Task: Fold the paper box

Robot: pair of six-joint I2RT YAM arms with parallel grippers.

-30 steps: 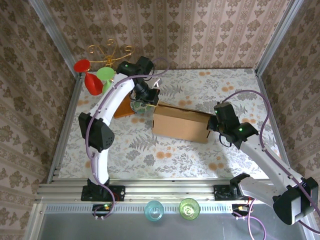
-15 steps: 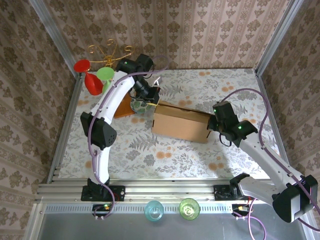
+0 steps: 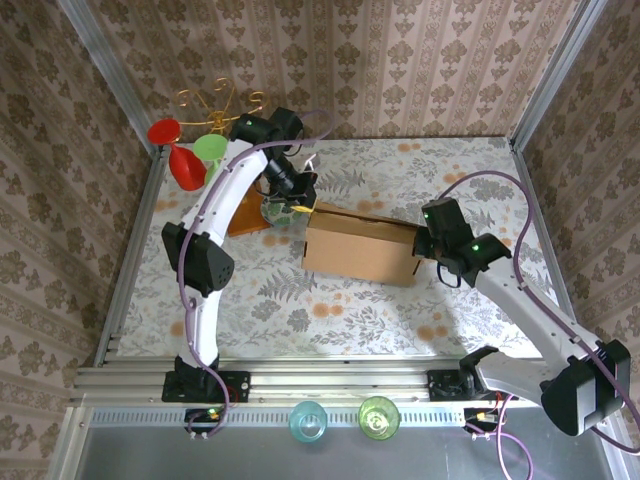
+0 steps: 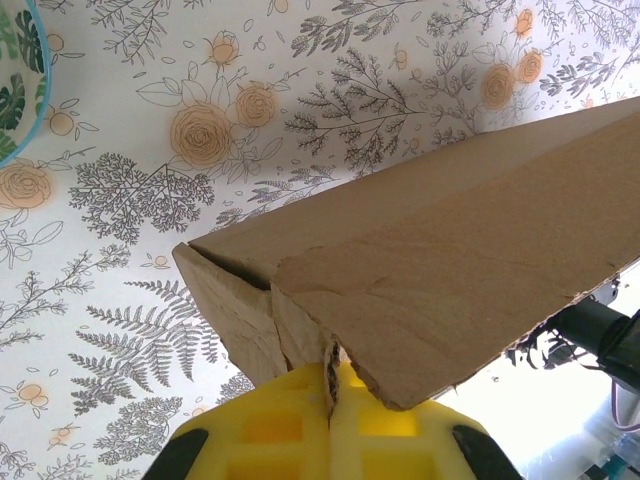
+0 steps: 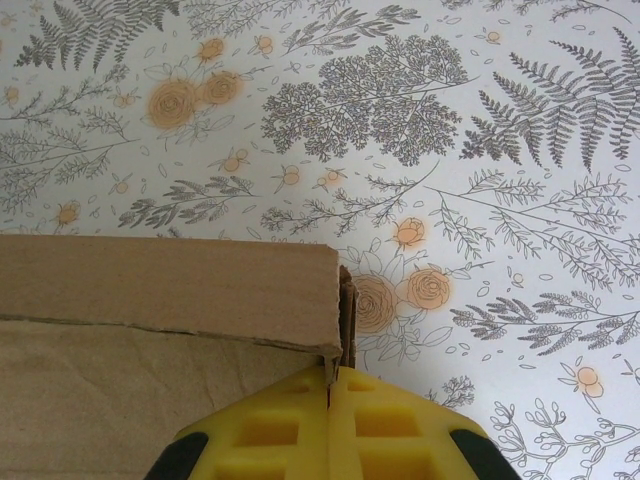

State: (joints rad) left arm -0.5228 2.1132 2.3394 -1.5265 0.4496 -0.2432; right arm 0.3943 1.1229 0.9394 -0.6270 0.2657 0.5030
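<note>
— So, what has shifted over the last second?

— Little, and all of it slight. Starting from the left: my left pincer [image 3: 300, 207] has stayed clamped fully shut on the back-left corner of the paper box [image 3: 360, 250]. From the wrist, its yellow fingers [image 4: 250, 430] meet with a ragged cardboard edge nipped in the seam between them. That wrist has crept a touch toward the back wall.

— And the box itself?

— It hangs above the table between my pincers, closed up into a long block, just beside the leaf-patterned bowl [image 3: 275, 212] and the wooden board [image 3: 245, 220]. It has slid a shade leftward, nothing more. At the left corner a dark gap shows between the top panel and the end wall.

— The right side?

— My right pincer [image 3: 422, 245] has pushed in toward the box's right end. It too is closed tight. The wrist view shows the end wall's edge running down into the seam of its fingers [image 5: 400, 420], so I judge it pinched there rather than merely touched.

— What does that mean for the fold?

— I'd say the body is already formed and I'm squaring the ends between both arms. What remains looks like seating that left corner, and the ragged edge there could buckle if I press harder.
</note>
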